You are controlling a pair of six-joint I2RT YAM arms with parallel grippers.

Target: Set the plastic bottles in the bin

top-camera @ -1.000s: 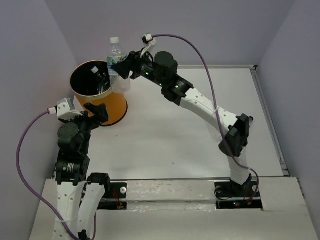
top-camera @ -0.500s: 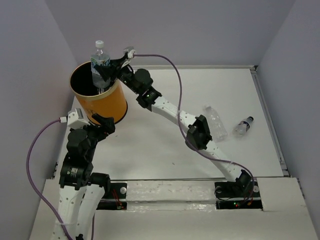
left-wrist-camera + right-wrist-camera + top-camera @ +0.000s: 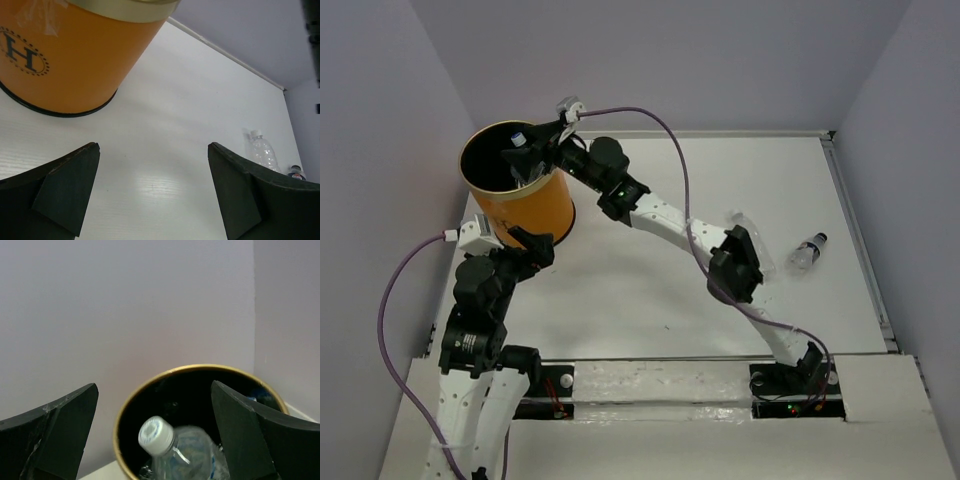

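Note:
The orange bin (image 3: 525, 205) stands at the table's far left. My right gripper (image 3: 532, 152) hangs over its mouth, open. A clear plastic bottle with a white cap (image 3: 519, 138) is loose between the spread fingers, tilted and blurred, its body down inside the black interior (image 3: 187, 452). In the right wrist view the gripper (image 3: 153, 386) touches nothing, and the bin's gold rim (image 3: 145, 385) shows below. Two more plastic bottles lie on the table at the right: one (image 3: 752, 232) partly behind my right arm, one with a dark cap (image 3: 807, 251). My left gripper (image 3: 538, 243) is open well above the table, in front of the bin.
In the left wrist view the bin's orange wall (image 3: 75, 55) carries a dark H logo, and the two bottles (image 3: 262, 150) lie far off at the right. Grey walls close in the table on the left, back and right.
My right arm swung left with the bottle until it was over the bin, then the gripper opened and the bottle dropped down into the bin's mouth. The left arm shifted slightly.

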